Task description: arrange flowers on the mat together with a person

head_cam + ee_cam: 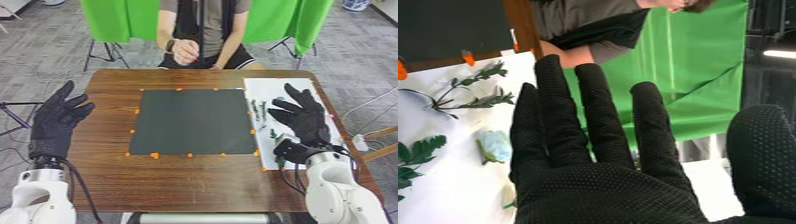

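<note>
Fingers relaxed, left hand (59,120) and right hand (306,122) hold nothing; leafy sprigs (489,101) and a blue flower (497,146) lie on the white sheet (271,86) beside the dark mat (194,122), presumably for easy picking.

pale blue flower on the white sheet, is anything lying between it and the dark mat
Yes: in the right wrist view, a leafy green sprig lies on the white sheet between the pale blue flower and the dark mat.

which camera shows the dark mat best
The head view: the dark mat lies there whole, with orange marks along its edges. The right wrist view has one part of it, cut off by the picture's edge.
</note>
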{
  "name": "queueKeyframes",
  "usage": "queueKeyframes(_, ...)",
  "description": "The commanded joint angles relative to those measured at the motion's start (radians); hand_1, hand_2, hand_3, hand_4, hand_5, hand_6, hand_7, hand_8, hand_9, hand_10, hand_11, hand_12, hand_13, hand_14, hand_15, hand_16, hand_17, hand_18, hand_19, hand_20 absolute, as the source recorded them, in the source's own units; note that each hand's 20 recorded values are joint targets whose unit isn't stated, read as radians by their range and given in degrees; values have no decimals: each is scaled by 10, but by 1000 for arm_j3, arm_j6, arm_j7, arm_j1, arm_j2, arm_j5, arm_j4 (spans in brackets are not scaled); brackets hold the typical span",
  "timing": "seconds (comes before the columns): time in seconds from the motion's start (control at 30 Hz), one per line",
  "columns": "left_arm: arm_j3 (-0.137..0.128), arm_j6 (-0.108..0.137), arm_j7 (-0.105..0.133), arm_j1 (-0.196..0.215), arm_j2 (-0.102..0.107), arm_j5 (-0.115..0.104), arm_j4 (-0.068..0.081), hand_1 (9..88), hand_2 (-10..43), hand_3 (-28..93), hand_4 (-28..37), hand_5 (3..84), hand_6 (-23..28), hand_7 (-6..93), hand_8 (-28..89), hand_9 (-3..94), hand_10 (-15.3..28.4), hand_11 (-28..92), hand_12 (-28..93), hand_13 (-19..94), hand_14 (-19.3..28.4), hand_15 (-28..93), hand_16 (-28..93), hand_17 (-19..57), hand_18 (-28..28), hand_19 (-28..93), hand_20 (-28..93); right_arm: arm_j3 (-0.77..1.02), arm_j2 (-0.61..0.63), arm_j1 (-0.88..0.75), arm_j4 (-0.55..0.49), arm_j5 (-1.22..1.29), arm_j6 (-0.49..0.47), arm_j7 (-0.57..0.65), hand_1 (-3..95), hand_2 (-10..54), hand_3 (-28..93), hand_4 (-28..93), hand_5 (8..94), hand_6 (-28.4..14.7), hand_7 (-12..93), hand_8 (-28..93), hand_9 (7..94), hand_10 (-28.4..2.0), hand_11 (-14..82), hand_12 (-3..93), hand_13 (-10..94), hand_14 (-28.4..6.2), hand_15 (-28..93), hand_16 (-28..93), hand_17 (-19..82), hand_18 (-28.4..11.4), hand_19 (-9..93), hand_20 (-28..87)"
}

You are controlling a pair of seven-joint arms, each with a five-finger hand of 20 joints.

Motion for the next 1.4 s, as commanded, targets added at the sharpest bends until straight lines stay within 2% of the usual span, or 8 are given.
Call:
queueKeyframes(0.03, 4, -8, -6, 8, -8, 0, 2, 218, 69, 752, -271, 356, 80, 53, -62, 367, 199, 226, 118, 299, 272, 499, -68, -14, 284, 620, 153, -6, 3, -2, -7, -10, 2, -1, 102, 172, 677, -271, 350, 17, 116, -118, 461, -165, 147, 140, 377, -184, 313, 139, 57, -188, 423, 191)
queueKeyframes(0.47, 15, -1, 6, 4, 0, -14, 4, 218, 69, 752, -271, 353, 79, 53, -63, 367, 199, 223, 118, 298, 272, 495, -67, -19, 284, 615, 149, -5, 2, -3, -8, -7, 0, -1, 101, 172, 678, -273, 351, 18, 119, -119, 462, -165, 147, 142, 378, -183, 314, 141, 57, -188, 422, 191)
queueKeyframes(0.6, 24, -10, 35, -1, -2, -73, 14, 218, 69, 752, -270, 352, 78, 53, -62, 368, 200, 224, 119, 297, 271, 494, -67, -19, 284, 614, 149, -4, 0, -6, -7, -4, 2, -1, 101, 172, 679, -273, 352, 18, 118, -119, 462, -165, 146, 142, 379, -183, 315, 141, 57, -188, 423, 191)
queueKeyframes(0.63, 25, -7, 42, 1, 0, -77, 12, 218, 69, 752, -270, 352, 78, 53, -62, 368, 199, 225, 120, 297, 271, 494, -67, -19, 284, 614, 149, -5, -2, -3, -6, -3, -1, 1, 100, 172, 680, -273, 352, 18, 119, -119, 462, -165, 146, 143, 379, -184, 315, 141, 57, -188, 423, 191)
queueKeyframes(0.73, 21, -12, 26, 4, -3, -61, 10, 218, 69, 752, -270, 352, 78, 53, -62, 368, 200, 226, 120, 298, 272, 494, -67, -19, 284, 615, 150, -7, 1, -6, -8, -8, 1, 7, 101, 171, 680, -274, 352, 18, 119, -120, 463, -165, 148, 144, 379, -184, 316, 142, 57, -188, 424, 191)
queueKeyframes(0.97, 19, -11, 23, 7, -7, -62, 9, 218, 70, 752, -269, 352, 78, 53, -62, 368, 200, 225, 121, 298, 272, 493, -65, -19, 284, 616, 154, -11, 0, -6, -7, -11, 3, 16, 102, 171, 679, -275, 354, 18, 121, -121, 463, -165, 148, 145, 380, -184, 316, 142, 56, -188, 425, 191)
queueKeyframes(1.27, 20, -2, 31, 10, 3, -63, 3, 218, 70, 752, -267, 352, 79, 52, -61, 369, 200, 224, 122, 298, 270, 491, -65, -19, 284, 615, 158, -6, -3, -3, -8, -14, -7, 12, 99, 171, 685, -275, 354, 19, 122, -121, 464, -165, 148, 144, 381, -184, 317, 143, 56, -188, 427, 191)
queueKeyframes(1.4, 17, 7, 29, 12, 13, -35, -7, 219, 70, 751, -268, 355, 80, 53, -61, 369, 200, 224, 122, 298, 271, 491, -65, -19, 284, 614, 159, -10, 6, 3, -7, -6, -3, 6, 100, 170, 688, -274, 355, 18, 123, -122, 464, -164, 149, 145, 381, -184, 318, 142, 56, -189, 429, 191)
